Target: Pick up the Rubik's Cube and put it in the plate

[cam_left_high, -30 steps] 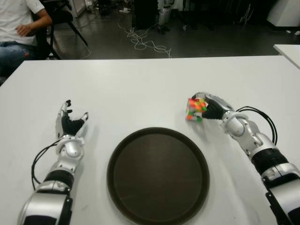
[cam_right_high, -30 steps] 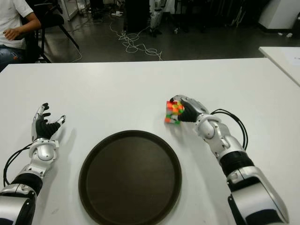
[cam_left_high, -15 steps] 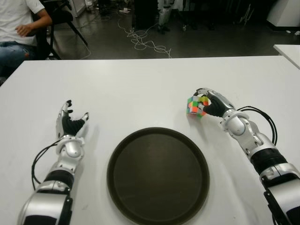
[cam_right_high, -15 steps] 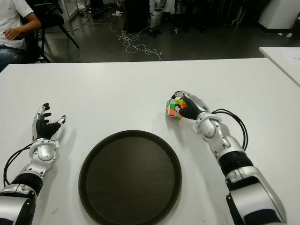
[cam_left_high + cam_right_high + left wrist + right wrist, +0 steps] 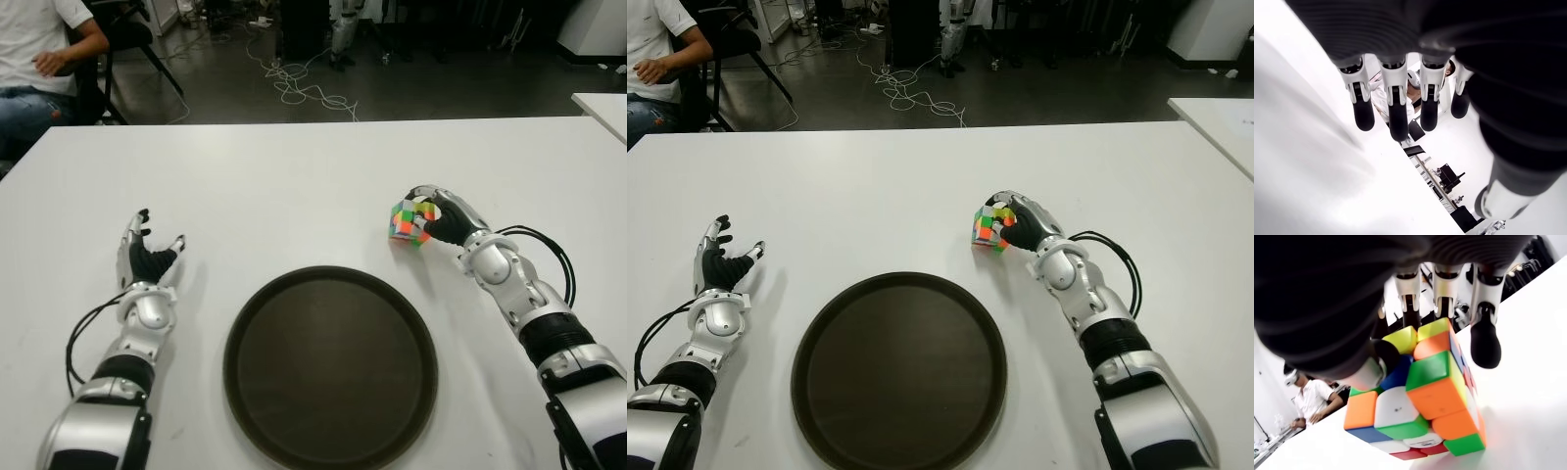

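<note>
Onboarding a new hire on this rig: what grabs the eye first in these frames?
The bright multicoloured Rubik's Cube, gripped by the right robot hand on the white table, just beyond the plate's right rim. Next, the big dark round plate at the near centre, nothing in it. The left robot hand shows open to the plate's left, holding nothing.
</note>
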